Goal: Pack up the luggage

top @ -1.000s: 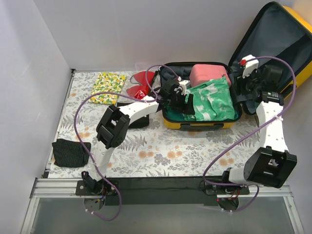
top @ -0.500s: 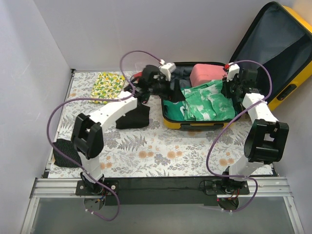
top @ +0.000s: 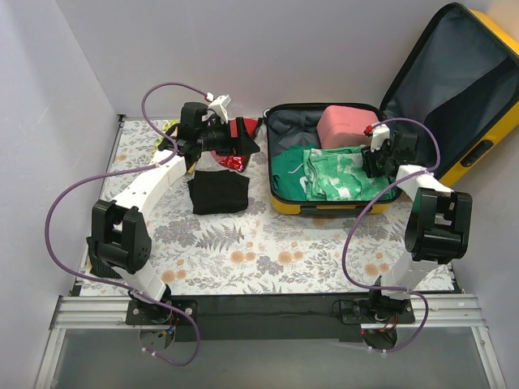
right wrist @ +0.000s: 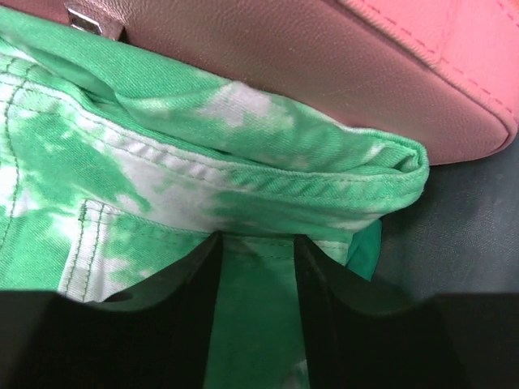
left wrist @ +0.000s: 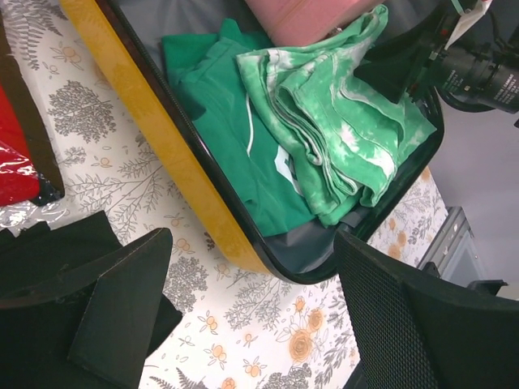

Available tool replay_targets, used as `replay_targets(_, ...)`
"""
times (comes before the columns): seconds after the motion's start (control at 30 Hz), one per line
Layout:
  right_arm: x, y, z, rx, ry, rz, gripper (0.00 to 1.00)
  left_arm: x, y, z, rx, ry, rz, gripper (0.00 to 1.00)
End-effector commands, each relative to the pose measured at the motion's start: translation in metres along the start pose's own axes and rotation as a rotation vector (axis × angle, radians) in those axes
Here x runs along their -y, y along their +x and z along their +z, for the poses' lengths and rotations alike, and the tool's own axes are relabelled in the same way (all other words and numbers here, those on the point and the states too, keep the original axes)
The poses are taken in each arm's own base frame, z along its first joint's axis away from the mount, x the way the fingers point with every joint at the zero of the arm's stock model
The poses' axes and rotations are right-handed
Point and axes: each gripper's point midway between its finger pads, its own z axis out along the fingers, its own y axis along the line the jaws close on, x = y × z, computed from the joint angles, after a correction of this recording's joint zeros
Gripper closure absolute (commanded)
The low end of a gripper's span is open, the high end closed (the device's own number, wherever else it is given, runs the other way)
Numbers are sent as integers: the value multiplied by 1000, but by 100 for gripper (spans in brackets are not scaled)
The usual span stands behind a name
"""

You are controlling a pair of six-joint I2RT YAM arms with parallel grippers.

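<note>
Floral-print counter (top: 268, 243). Glossy yellow hard-shell luggage (top: 324, 208) lies open at upper right, grey fabric lining showing. Left claw (left wrist: 251, 243) spread wide, empty. Right claw (right wrist: 258, 243) parted over folded green tie-dye cotton (right wrist: 162, 170), beside smooth stitched pink case (right wrist: 324, 73).

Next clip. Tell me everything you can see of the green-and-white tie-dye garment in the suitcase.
The tie-dye garment is green with white blotches. Its stitched, denim-like cloth shows a seamed hem and a pocket corner. It lies loosely folded in layers in the right half of the open yellow suitcase, partly over a plain green garment. Its far edge is tucked against the pink case. The right end effector sits low on its right side, fingers apart, with cloth showing between them.
</note>
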Motion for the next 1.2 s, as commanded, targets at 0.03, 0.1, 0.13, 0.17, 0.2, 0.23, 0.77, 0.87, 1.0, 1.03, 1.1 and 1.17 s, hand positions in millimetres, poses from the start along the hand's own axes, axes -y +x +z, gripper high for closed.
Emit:
replay_targets(0.03,-9,31,-7,-113,-36,45,44,22,-13,-22,31,45,29,20)
replay_targets(0.1,-4,4,-16,-64,-36,30,38,21,-15,-25,33,49,25,20)
replay_targets(0.13,-8,-10,-27,-45,-64,28,32,21,-15,-27,29,49,21,20)
replay_targets(0.17,-1,-40,-37,12,-59,-4,29,21,-15,-28,25,56,24,20)
replay_targets(0.2,-2,-53,-45,31,-74,-18,26,17,-15,-32,21,46,28,20)
replay_targets(0.23,-8,-62,-59,43,-102,-25,22,17,-17,-36,25,43,40,19)
replay_targets(0.77,-52,24,-79,-187,-205,-16,28,-92,43,-124,-69,-152,-155,17)
replay_targets(0.87,-55,51,-65,-270,-216,31,29,-113,56,-135,-73,-207,-208,18)
replay_targets(1.0,-50,8,-80,-170,-209,32,28,-151,74,-143,-78,-298,-319,20)
replay_targets(1.03,-48,-14,-90,-118,-202,36,27,-164,89,-138,-114,-327,-367,21)
replay_targets(1.1,-46,-62,-117,14,-180,39,24,-184,107,-133,-135,-397,-427,21)
replay_targets(1.17,-53,-103,-142,139,-161,20,12,-198,115,-126,-130,-427,-467,21)
